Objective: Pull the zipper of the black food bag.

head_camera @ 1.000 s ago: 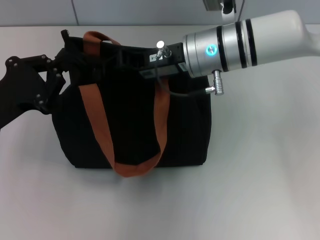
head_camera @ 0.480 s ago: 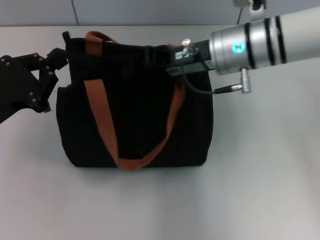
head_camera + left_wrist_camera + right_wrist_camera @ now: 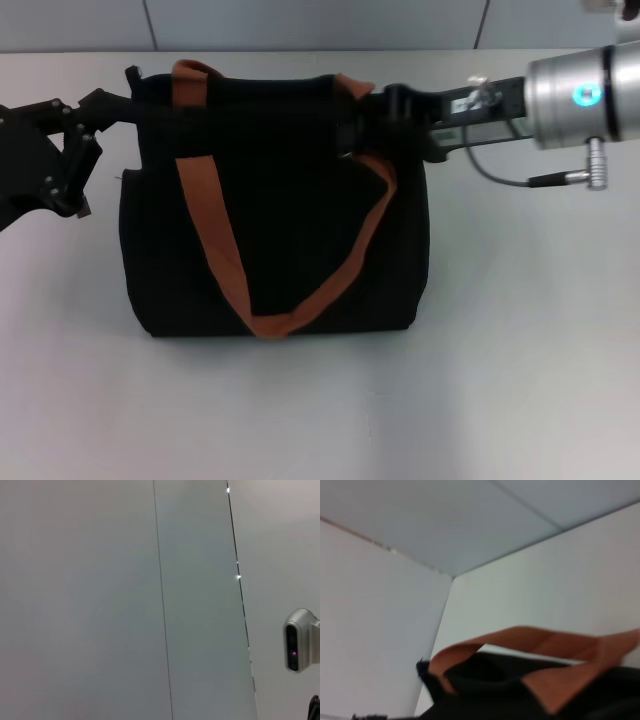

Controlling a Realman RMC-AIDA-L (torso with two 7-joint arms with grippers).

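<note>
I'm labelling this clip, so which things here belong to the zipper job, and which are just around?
Job:
black food bag
right gripper, at the bag's top right corner
left gripper, at its top left corner
zipper: not visible

Around:
orange-brown straps
white table
grey wall panels
wall-mounted camera

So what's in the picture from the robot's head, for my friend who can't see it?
A big black food bag with orange-brown straps stands on a pale table. The right gripper reaches in at the bag's top right edge, and the left gripper is at its top left corner.
</note>
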